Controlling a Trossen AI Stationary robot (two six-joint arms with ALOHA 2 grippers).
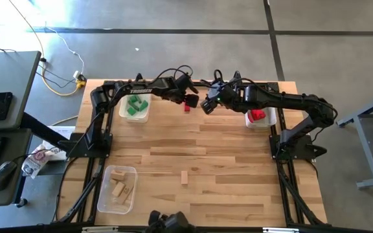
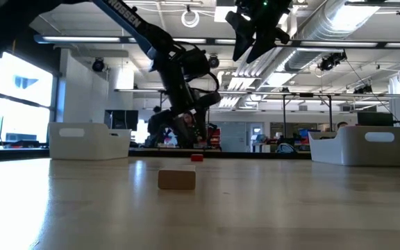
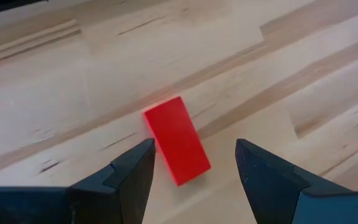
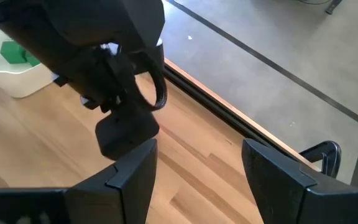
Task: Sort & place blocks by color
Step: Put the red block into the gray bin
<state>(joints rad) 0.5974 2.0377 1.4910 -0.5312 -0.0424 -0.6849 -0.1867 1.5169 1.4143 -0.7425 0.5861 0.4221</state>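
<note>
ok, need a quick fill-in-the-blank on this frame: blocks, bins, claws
1. The left claw hangs open over a ____ block lying on the table.
2. The bin at the far left holds ____ blocks.
3. A lone plain wood block lies on the table, outside the ____.
4. The right claw is ____ and holds nothing.

Missing: red; green; bins; open

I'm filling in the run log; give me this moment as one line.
left gripper: open, over red block on table | right gripper: open, raised nearby, empty | plain block: loose mid-table
</note>
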